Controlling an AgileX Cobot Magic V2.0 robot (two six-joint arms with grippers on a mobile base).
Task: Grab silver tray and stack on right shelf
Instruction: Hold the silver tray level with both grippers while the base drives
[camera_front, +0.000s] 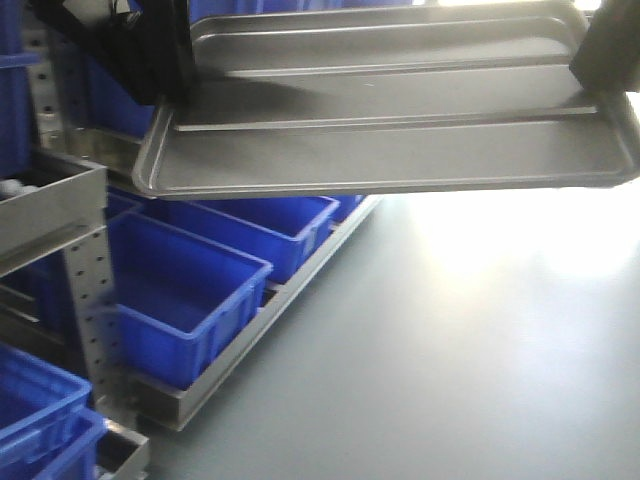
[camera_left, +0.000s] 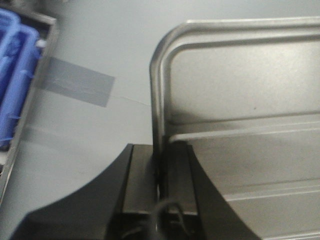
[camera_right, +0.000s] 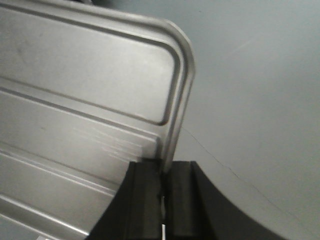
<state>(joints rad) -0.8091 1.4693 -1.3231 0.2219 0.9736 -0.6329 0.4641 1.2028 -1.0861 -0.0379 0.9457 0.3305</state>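
Observation:
The silver tray (camera_front: 400, 120) hangs in the air across the top of the front view, tilted a little, its two long ribs showing. My left gripper (camera_front: 172, 92) is shut on the tray's left short rim, and my right gripper (camera_front: 588, 82) is shut on the right short rim. In the left wrist view the dark fingers of the left gripper (camera_left: 162, 150) pinch the rim of the tray (camera_left: 240, 100) near a rounded corner. Seen from the right wrist, the right gripper (camera_right: 164, 167) clamps the rim of the tray (camera_right: 90, 90) the same way. The right shelf is out of view.
Blue plastic bins (camera_front: 200, 280) sit in a low steel rack (camera_front: 90, 290) along the left. Grey floor (camera_front: 480, 350) spreads under the tray to the right. A grey tape patch (camera_left: 77, 87) lies on the floor beside more blue bins (camera_left: 15, 65).

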